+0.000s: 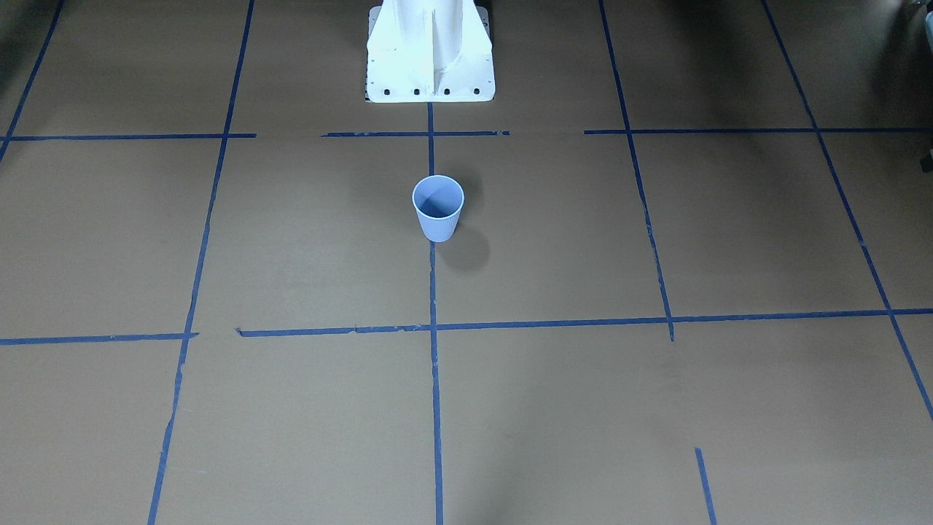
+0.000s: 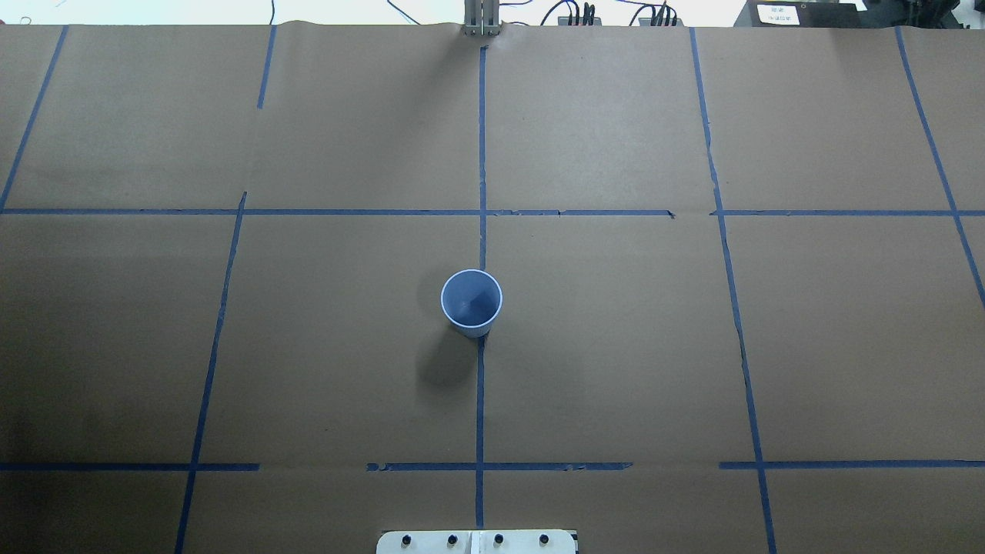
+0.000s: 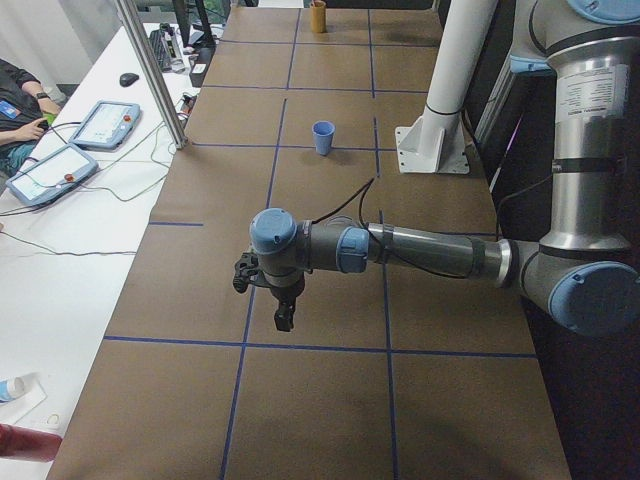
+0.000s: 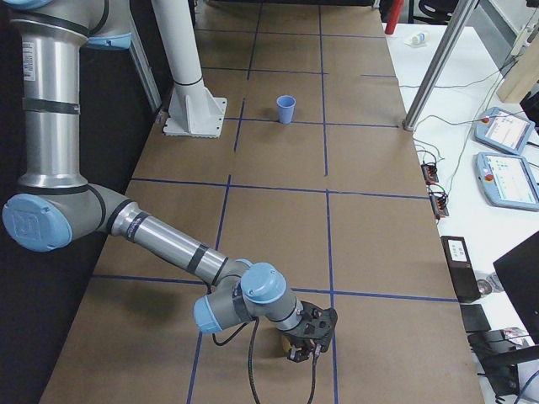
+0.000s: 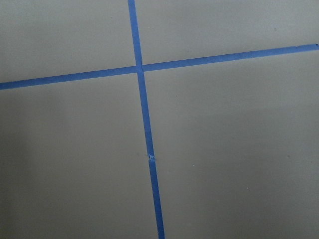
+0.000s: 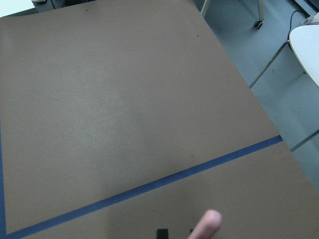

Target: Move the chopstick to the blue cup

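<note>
The blue cup (image 1: pixel 438 208) stands upright with nothing inside it at the middle of the table, also seen from overhead as the blue cup (image 2: pixel 471 302). A blurred pinkish chopstick tip (image 6: pixel 210 223) pokes up at the bottom edge of the right wrist view, beside small dark fingertips (image 6: pixel 162 233). My right gripper (image 4: pixel 309 337) hangs low over the table's end on my right, far from the cup. I cannot tell whether it grips the chopstick. My left gripper (image 3: pixel 281 303) hovers over the table's other end, and I cannot tell whether it is open or closed. Neither arm shows in the overhead view, and only a sliver of my left arm shows in the front view.
A tan-orange cup (image 3: pixel 318 17) stands at the table's end on my right, partly hidden by the right gripper as the tan-orange cup (image 4: pixel 282 343). The white robot base (image 1: pixel 430 65) is behind the blue cup. A side bench holds pendants (image 4: pixel 509 178) and cables. A person's arm (image 3: pixel 20 135) rests at the bench.
</note>
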